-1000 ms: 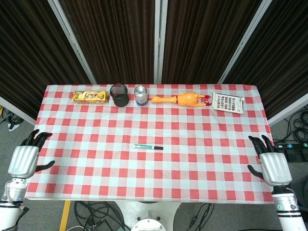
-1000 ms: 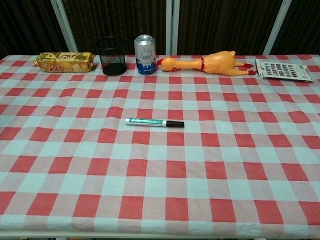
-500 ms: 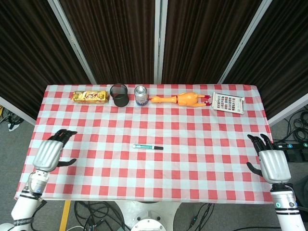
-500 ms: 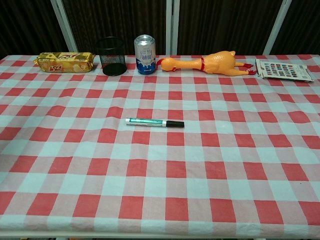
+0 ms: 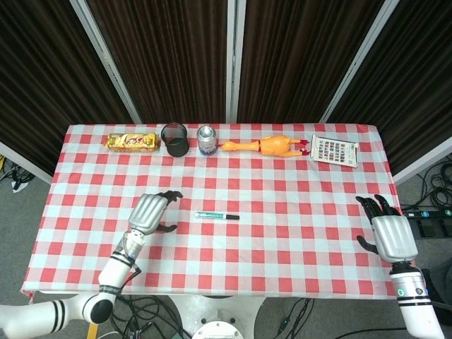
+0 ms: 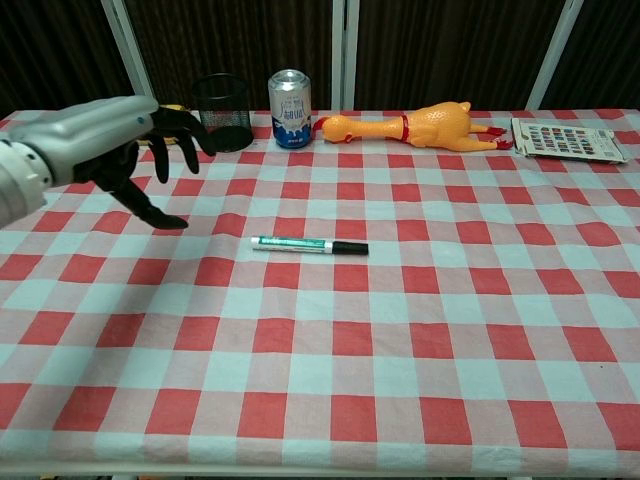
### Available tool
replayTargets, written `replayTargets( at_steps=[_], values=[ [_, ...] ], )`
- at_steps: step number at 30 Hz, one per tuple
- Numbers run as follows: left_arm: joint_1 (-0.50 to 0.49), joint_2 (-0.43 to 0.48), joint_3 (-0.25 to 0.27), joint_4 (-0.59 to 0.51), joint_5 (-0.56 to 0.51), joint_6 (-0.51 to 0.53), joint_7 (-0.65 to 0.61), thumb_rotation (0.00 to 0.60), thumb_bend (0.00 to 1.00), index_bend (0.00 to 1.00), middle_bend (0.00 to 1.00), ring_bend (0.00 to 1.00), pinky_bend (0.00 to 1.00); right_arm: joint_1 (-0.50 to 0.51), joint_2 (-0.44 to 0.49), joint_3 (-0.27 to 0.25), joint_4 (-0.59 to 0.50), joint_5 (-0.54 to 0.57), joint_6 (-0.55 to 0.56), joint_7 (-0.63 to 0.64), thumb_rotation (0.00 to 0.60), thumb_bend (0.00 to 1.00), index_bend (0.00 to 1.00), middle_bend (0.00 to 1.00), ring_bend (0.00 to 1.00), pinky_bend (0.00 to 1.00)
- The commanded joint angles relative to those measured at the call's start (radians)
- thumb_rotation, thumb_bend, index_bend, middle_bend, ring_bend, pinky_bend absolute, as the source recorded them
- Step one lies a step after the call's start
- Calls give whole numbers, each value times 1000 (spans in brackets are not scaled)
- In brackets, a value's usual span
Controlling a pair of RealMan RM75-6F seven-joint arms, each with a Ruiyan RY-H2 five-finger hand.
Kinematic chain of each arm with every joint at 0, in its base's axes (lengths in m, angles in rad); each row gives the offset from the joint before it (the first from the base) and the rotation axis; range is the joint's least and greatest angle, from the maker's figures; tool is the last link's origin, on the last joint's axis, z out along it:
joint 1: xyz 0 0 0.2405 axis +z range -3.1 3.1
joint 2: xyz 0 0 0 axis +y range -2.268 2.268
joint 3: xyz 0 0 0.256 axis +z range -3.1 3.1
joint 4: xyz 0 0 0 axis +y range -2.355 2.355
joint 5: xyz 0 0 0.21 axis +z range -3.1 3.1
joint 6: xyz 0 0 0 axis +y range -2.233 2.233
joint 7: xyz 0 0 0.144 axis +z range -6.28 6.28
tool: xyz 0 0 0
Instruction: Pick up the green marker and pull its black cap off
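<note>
Covering the surface [image 5: 296, 212], a red-and-white checked cloth. Hovering just left of the marker, left hand [image 5: 150, 212], fingers spread, holding nothing. Sitting at the right edge, right hand [image 5: 392, 235], likewise spread and empty. Lying flat mid-surface, green marker [image 6: 292, 243], black cap [image 6: 350, 247] pointing right.

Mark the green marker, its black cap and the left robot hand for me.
green marker [image 6: 292, 243], chest view, middle of the barrel.
black cap [image 6: 350, 247], chest view, middle of the cap.
left robot hand [image 5: 149, 212], head view, back of the hand.
</note>
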Motion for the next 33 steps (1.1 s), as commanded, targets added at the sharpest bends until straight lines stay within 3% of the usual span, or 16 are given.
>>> replayTargets(
  at_steps=[1, 5, 11, 17, 24, 33],
  values=[
    [-67, -77, -33, 71, -35, -21, 56, 600, 125, 328, 386, 686, 894, 18, 4, 19, 2, 21, -14, -15, 600, 94, 158, 198, 113, 364],
    [-116, -145, -52, 127, -77, -37, 76, 600, 132, 350, 403, 696, 907, 43, 0, 39, 5, 57, -36, -39, 600, 95, 158, 200, 113, 364],
    [-173, -207, -47, 180, -111, -54, 128, 600, 145, 380, 463, 804, 966, 65, -7, 47, 14, 92, -60, -52, 600, 96, 167, 200, 113, 364],
    [-208, -236, -32, 180, -219, -49, 268, 600, 147, 461, 487, 848, 989, 66, -8, 43, 21, 98, -57, -37, 600, 96, 173, 202, 113, 364],
    [-240, -273, -24, 212, -279, -32, 331, 600, 166, 465, 496, 864, 999, 68, -3, 40, 21, 105, -57, -27, 600, 96, 182, 202, 113, 364],
    [-272, -314, -23, 292, -278, -17, 334, 600, 191, 466, 501, 867, 1000, 78, -5, 40, 34, 116, -62, -19, 600, 96, 186, 203, 113, 364]
  ],
)
